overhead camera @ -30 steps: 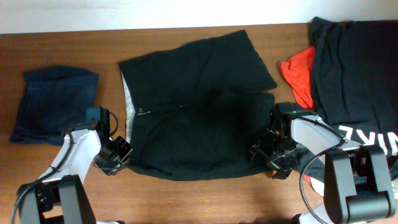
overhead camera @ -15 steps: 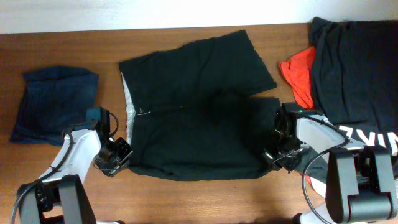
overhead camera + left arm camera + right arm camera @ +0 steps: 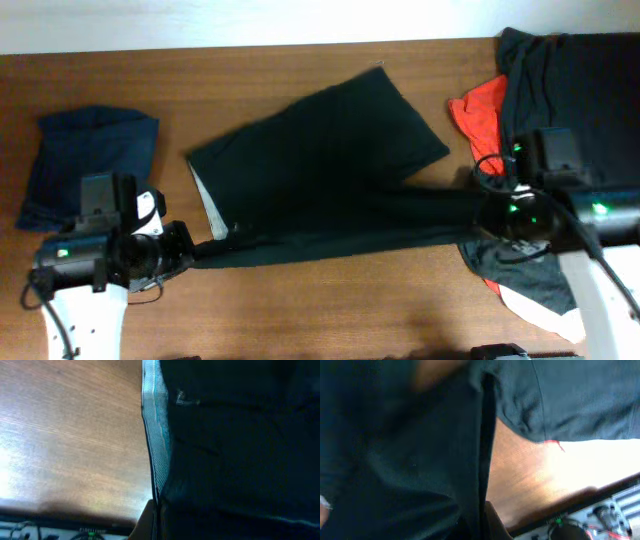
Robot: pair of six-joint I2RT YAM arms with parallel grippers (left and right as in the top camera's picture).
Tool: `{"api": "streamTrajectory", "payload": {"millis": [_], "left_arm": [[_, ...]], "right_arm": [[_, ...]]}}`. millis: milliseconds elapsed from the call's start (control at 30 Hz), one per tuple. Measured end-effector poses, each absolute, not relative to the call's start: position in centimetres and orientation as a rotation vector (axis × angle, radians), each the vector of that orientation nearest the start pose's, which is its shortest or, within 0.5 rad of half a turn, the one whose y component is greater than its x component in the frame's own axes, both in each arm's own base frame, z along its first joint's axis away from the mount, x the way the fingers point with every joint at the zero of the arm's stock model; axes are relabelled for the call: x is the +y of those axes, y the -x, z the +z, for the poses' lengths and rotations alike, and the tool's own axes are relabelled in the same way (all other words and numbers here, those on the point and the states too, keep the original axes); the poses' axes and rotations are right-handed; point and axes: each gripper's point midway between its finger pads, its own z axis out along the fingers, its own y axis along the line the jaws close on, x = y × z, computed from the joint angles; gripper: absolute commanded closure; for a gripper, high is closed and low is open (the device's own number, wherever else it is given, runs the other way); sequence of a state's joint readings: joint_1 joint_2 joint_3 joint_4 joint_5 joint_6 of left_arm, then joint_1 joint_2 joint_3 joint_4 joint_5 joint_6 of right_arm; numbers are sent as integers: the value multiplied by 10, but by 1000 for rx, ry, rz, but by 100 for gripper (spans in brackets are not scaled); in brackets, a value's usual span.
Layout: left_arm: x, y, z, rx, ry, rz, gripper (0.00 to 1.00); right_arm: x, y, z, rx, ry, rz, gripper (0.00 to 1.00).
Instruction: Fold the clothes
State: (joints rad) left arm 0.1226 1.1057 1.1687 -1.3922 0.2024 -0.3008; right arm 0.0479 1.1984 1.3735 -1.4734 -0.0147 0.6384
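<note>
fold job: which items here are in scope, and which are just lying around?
In scope:
black shorts, stretched between left gripper and right gripper
navy garment
red garment
dark grey garment

Just there:
wooden table

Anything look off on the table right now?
The shorts lie skewed rather than flat, with the lower edge stretched taut between the left pincer and right pincer. A red garment pokes out beside the dark heap.
</note>
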Motion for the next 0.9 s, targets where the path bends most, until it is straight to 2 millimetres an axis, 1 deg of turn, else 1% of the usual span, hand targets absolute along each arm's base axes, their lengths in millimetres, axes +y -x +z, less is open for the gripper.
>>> {"api": "streamTrajectory", "payload": {"millis": [33,67,100,133,167,233,300,333,367,400,433,500,533,567,600,633,667,733,800,833,867,900], "left_arm": [[-10,-202,196,2840,568,-325,99],[-10,-203,204,2826,559,-325,99],[-10,-204,207,2815,569,-326,99],[-9,-204,207,2811,598,-327,99],[-7,-204,207,2805,639,-318,99],[1,-210,208,2755,746,-303,99],[12,-230,211,2666,825,-304,99],[16,-240,209,2643,853,-308,99],[17,-245,206,2643,871,-309,99],[19,-258,198,2648,906,-313,99],[21,-265,189,2667,939,-312,99],[25,-286,166,2701,985,-309,99],[28,-297,149,2729,1014,-303,99],[29,-303,138,2751,1033,-298,99],[31,-314,128,2741,1046,-297,99],[33,-321,121,2737,1054,-294,99],[34,-328,111,2745,1064,-293,99],[38,-341,89,2759,1082,-284,99],[40,-346,83,2748,1104,-278,99],[44,-352,78,2723,1134,-255,99],[47,-354,75,2713,1156,-235,99],[51,-362,74,2676,1159,-225,99]], "right_arm": [[13,-224,248,2701,-753,179,96],[14,-226,259,2677,-696,185,96],[14,-234,268,2645,-605,187,96],[15,-242,270,2638,-552,182,96],[17,-251,267,2645,-499,179,96],[22,-277,258,2658,-425,186,96],[33,-320,235,2677,-362,219,96],[39,-348,226,2649,-330,241,96],[43,-368,221,2620,-311,259,96],[45,-380,216,2605,-302,269,96],[47,-389,211,2599,-297,276,96],[50,-404,204,2584,-287,289,96],[52,-414,194,2588,-283,302,96],[53,-421,186,2593,-282,306,96],[56,-429,176,2598,-279,313,96],[57,-435,171,2592,-276,321,96],[60,-445,166,2577,-268,337,96],[64,-458,159,2557,-255,361,96],[70,-469,161,2517,-234,373,96],[78,-478,164,2479,-203,382,96],[83,-483,165,2459,-181,384,96],[88,-491,169,2423,-154,383,96]]}}
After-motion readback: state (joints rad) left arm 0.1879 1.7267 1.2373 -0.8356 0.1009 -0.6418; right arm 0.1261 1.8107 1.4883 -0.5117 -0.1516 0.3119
